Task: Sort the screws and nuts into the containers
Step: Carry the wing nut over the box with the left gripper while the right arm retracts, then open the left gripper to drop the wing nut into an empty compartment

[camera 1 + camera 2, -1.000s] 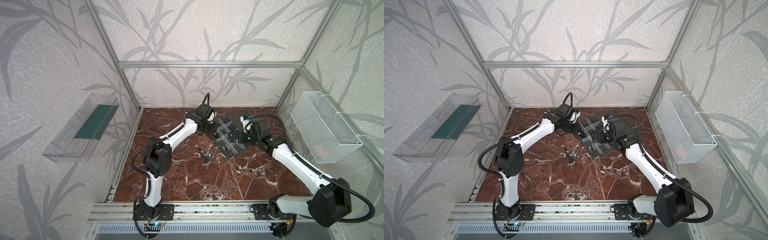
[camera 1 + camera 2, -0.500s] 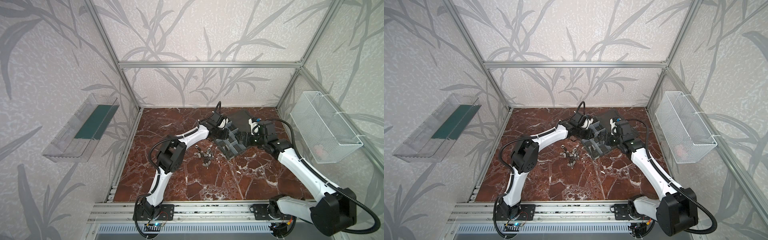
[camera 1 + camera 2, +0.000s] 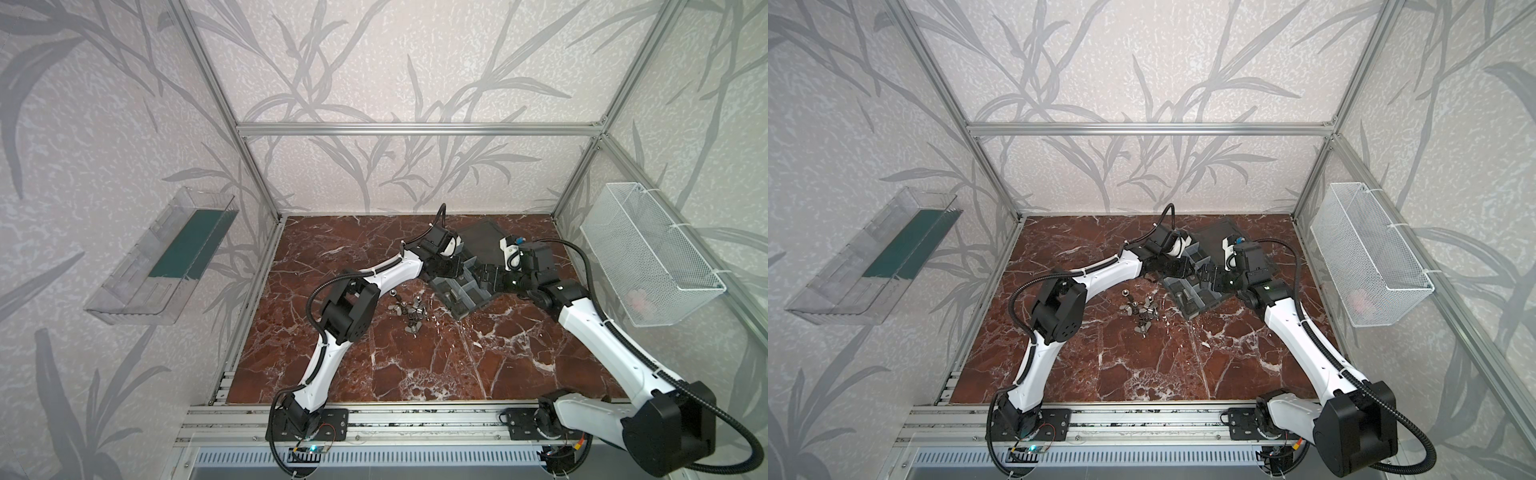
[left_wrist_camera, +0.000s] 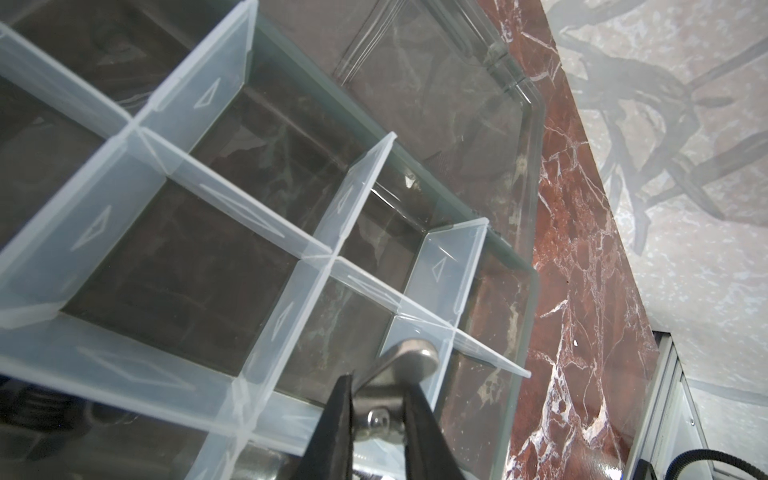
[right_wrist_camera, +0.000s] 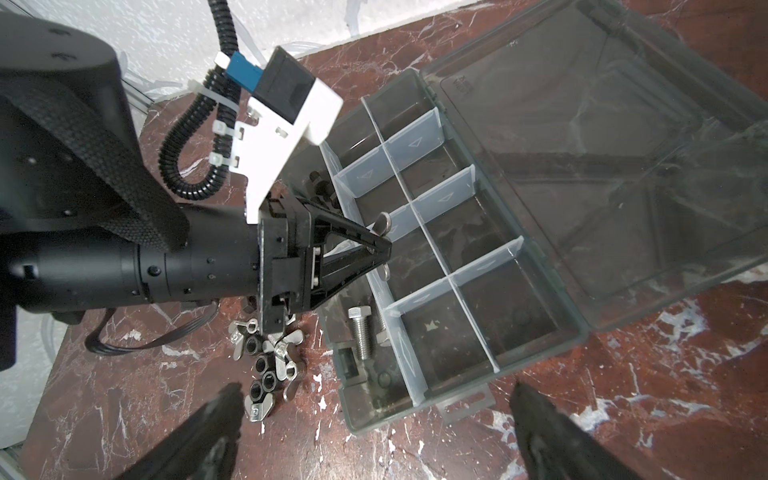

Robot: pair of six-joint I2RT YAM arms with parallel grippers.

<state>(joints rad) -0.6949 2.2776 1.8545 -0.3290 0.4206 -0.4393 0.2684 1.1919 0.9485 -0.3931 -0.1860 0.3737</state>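
So the left gripper [image 5: 380, 249] is hanging over the open organizer box [image 5: 540, 353] with one silver wing nut [image 4: 409, 357] pinched between its fingertips [image 4: 340, 415]. The jaws are standing only about the nut's width apart. The nut is sitting up off the box floor, so I'm reading it as gripped.

From the right wrist view it's hovering above the row of compartments [image 5: 415, 257] on the side nearest the loose pile. It's looking like the one right beside the end compartment, where a silver screw [image 5: 361, 332] is already lying. I can't say it's centred though. In the left wrist view the nut is sitting close over a translucent divider [image 4: 316, 232].

The right gripper [image 5: 376, 388] is gaping wide open with nothing in it, waiting at the box's edge. Whether it's touching the box, I can't tell.

Step in hand, I'm guessing, is dropping this nut off. There's plenty left to do, since the rest of the nuts [image 3: 409, 313] are lying in a heap on the marble table [image 3: 415, 374], just beside the box.

The next move is calling for the nut to be clear of that divider and away from the screw's compartment before the jaws are letting go — otherwise it's probably landing in the wrong slot or bouncing out. The lid [image 5: 602, 124] is lying folded back, so nothing's blocking the drop.
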